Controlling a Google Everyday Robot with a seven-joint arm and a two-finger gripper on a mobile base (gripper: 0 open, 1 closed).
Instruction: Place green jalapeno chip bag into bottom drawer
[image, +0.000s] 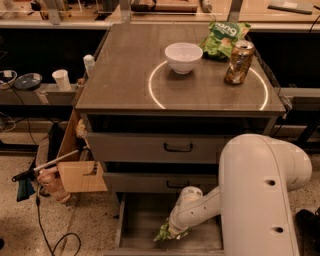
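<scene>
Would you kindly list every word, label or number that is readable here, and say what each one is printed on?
"ong": white letters on the dark green bag at the back of the table.
The can beside it: print too blurred to read.
The green jalapeno chip bag at the end effector, low in the bottom drawer: no lettering legible.
</scene>
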